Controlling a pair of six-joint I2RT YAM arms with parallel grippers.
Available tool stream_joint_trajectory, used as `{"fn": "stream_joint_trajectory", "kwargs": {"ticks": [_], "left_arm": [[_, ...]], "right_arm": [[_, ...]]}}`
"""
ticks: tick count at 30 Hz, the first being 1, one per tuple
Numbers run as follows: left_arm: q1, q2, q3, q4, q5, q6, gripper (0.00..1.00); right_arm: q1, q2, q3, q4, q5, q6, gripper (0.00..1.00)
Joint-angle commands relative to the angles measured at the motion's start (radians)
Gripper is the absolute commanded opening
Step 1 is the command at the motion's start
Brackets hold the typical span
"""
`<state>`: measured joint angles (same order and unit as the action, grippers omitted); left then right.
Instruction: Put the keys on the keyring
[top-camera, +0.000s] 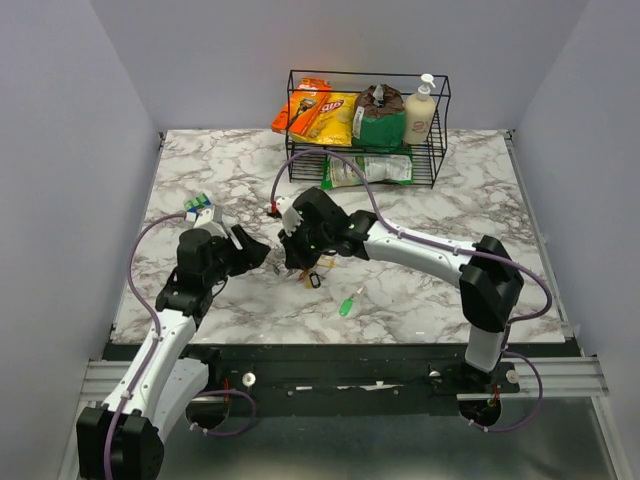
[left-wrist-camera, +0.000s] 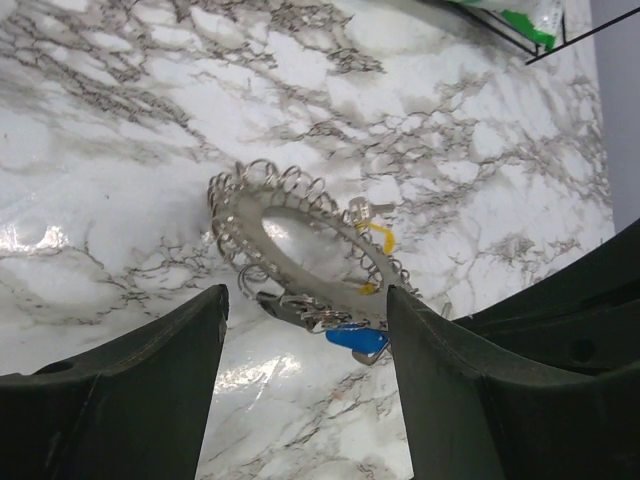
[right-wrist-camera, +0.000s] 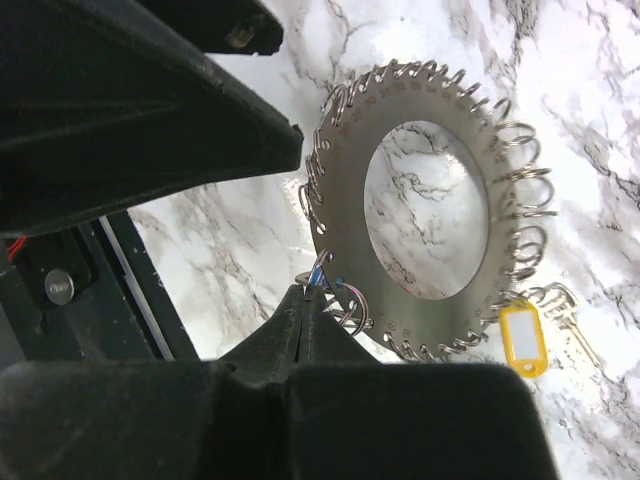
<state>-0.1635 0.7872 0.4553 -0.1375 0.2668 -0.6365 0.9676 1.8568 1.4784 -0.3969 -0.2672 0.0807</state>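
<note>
The keyring is a flat silvery disc with wire loops round its rim, and it is held up off the marble table. It also shows in the left wrist view. My right gripper is shut on a blue key at the ring's near edge. A yellow key tag hangs on the ring. My left gripper is open, just short of the ring, with nothing between its fingers. A green key lies loose on the table. Both grippers meet mid-table, the left and the right.
A black wire rack at the back holds snack bags, a green pouch and a soap bottle. A small dark key lies under the right gripper. The grey walls stand close on both sides.
</note>
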Motion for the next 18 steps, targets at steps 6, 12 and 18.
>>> {"fn": "stream_joint_trajectory", "kwargs": {"ticks": [6,12,18], "left_arm": [[0.004,-0.080,0.140,-0.076,0.101,0.058,0.73],[0.004,-0.045,0.255,-0.165,0.190,0.141,0.73],[0.004,-0.031,0.318,-0.197,0.320,0.250,0.70]], "right_arm": [[-0.001,-0.139,-0.043,0.029,-0.107,-0.177,0.01],[-0.009,-0.206,-0.066,0.017,-0.159,-0.255,0.01],[-0.020,-0.243,-0.079,0.012,-0.254,-0.298,0.00]]}}
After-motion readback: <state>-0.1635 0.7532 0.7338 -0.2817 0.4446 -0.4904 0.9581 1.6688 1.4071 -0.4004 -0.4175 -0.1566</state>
